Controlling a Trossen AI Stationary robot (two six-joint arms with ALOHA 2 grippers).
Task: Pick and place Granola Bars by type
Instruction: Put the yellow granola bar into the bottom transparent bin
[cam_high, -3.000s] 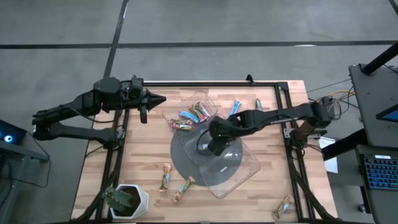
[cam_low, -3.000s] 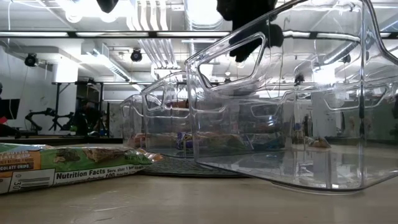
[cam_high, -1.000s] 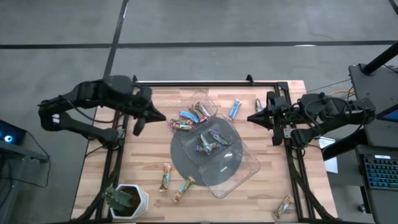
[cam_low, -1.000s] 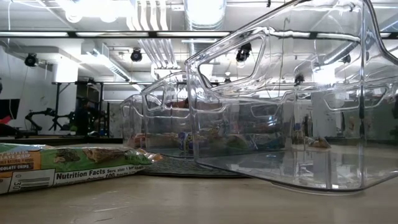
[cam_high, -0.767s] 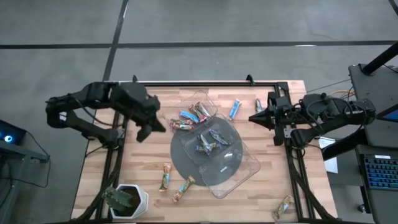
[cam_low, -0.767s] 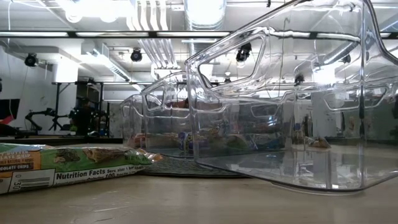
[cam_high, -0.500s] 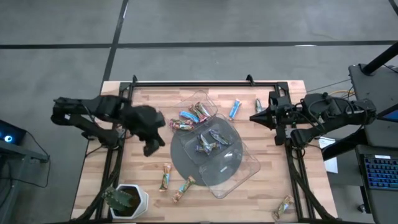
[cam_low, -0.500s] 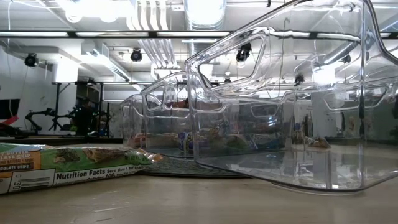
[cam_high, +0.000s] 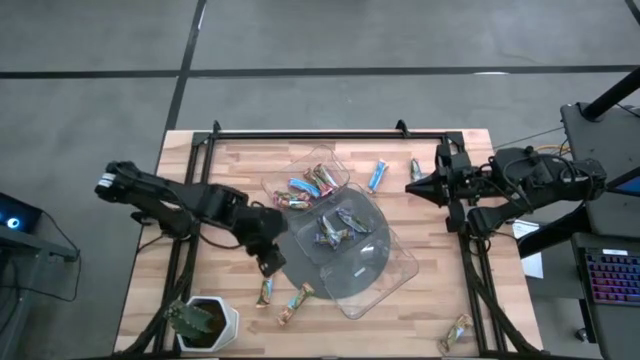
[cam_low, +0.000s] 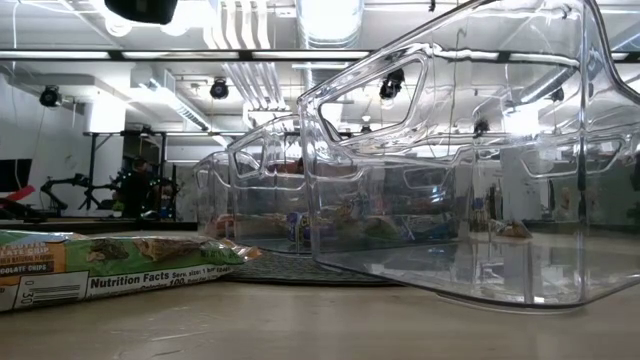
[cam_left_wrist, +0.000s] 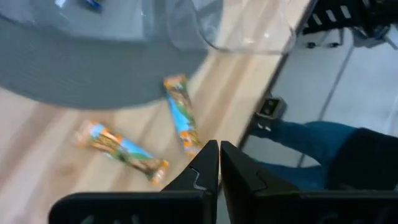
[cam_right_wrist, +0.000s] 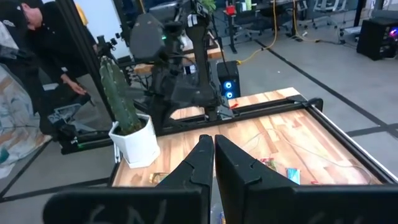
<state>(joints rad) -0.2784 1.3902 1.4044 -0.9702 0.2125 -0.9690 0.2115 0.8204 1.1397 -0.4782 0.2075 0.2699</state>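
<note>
Left claw (cam_high: 268, 262), pinched together, partly hides the grey disc (cam_high: 300, 262).

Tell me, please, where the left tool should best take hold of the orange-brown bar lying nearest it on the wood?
Probably from straight above, across the middle of the granola bar: it lies flat and slim, with bare wood along both long sides. The left tool, fingers shut, hovers beside it.

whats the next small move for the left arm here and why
Probably open the fingers and lower onto the nearer of the two loose bars. The left gripper hangs shut high over the table near the bar lying on bare wood off the grey disc, with a second bar beside it. Both show just ahead of its fingertips in the left wrist view. The right gripper waits at the table's right edge.
</note>
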